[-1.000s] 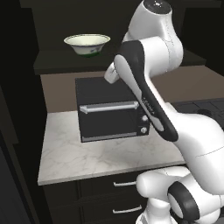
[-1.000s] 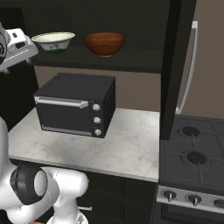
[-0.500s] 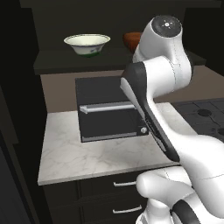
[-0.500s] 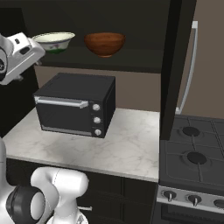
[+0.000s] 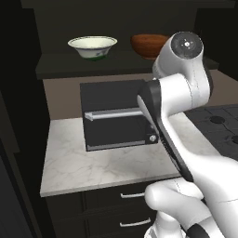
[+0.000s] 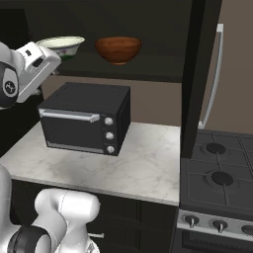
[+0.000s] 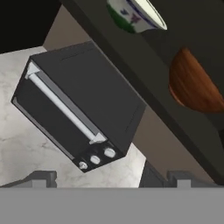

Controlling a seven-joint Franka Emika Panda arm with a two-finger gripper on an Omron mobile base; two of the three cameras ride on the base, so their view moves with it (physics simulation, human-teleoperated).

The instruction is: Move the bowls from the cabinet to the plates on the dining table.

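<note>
Two bowls stand on the open shelf (image 6: 123,75) of the dark cabinet (image 6: 197,74). The cream-white bowl (image 5: 93,46) with a green pattern is on the left, the reddish-brown bowl (image 6: 118,48) on the right. In the left base view my arm covers part of the brown bowl (image 5: 146,45). In the right base view my white hand (image 6: 37,63) hangs just in front of the cream bowl (image 6: 64,45), a little below its rim. The hand view shows the gripper (image 7: 111,180) open and empty, fingertips wide apart, with the cream bowl (image 7: 133,15) and brown bowl (image 7: 192,85) ahead. The plates and dining table are out of view.
A black toaster oven (image 6: 84,118) sits on the small marble counter (image 6: 143,170) under the shelf. The cabinet door stands open at the right with a long silver handle (image 6: 215,74). A gas stove (image 6: 217,183) adjoins the counter. Dark drawers (image 5: 125,209) lie below.
The arm has swung right and lowered a little. My hand has moved away from the cream bowl. The bowls and oven have stayed put, and the gripper has stayed open.
</note>
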